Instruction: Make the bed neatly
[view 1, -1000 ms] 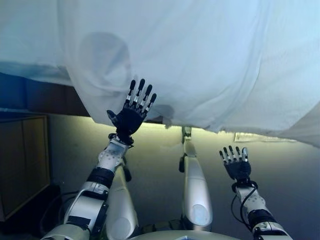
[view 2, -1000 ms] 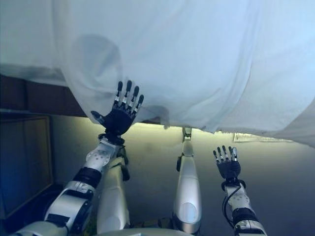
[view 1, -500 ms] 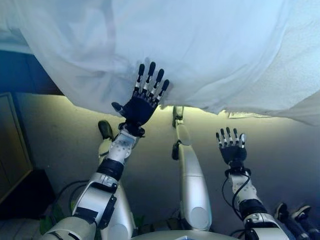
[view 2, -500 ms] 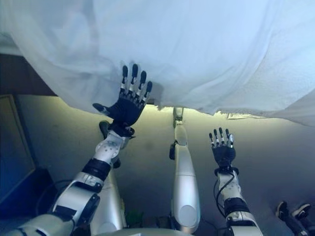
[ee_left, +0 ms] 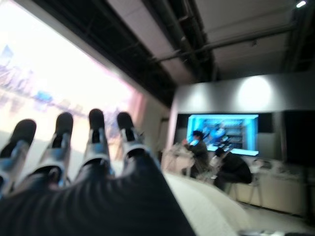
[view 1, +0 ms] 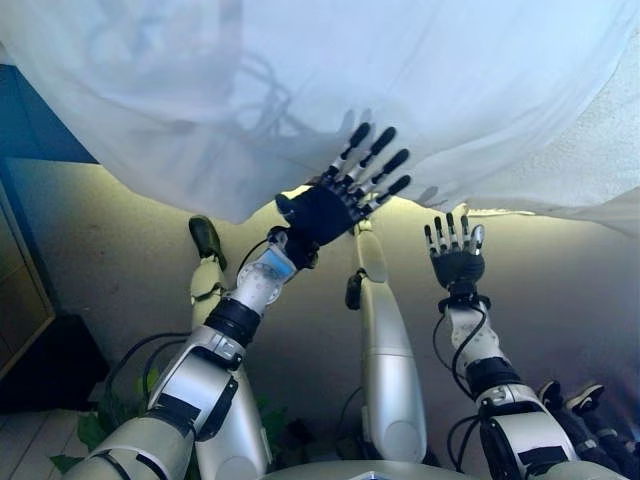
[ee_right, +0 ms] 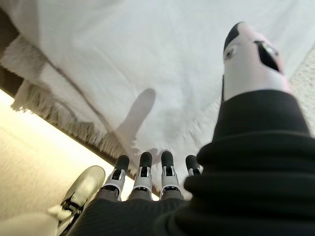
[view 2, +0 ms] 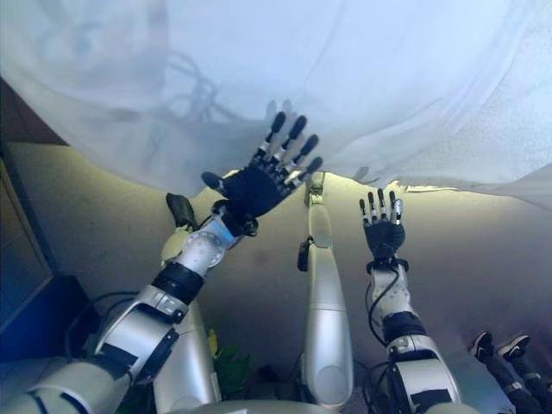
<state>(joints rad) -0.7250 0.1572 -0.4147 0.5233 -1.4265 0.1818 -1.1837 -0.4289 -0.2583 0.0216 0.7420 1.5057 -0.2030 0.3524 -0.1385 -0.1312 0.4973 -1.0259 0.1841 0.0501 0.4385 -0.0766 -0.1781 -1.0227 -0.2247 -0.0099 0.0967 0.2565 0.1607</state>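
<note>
Left hand (view 1: 328, 208), fingers spread straight, sits at the white sheet (view 1: 420, 90) hanging off the bed edge; right hand (view 1: 456, 262), fingers straight too, is just short of the fringed hem (ee_right: 74, 125). Suggest pinching the hem with both before pulling. Actual contact unclear; bed top is in view.

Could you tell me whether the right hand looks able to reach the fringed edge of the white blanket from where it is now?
Probably yes: the right hand is open just below the white blanket, nothing between.
</note>
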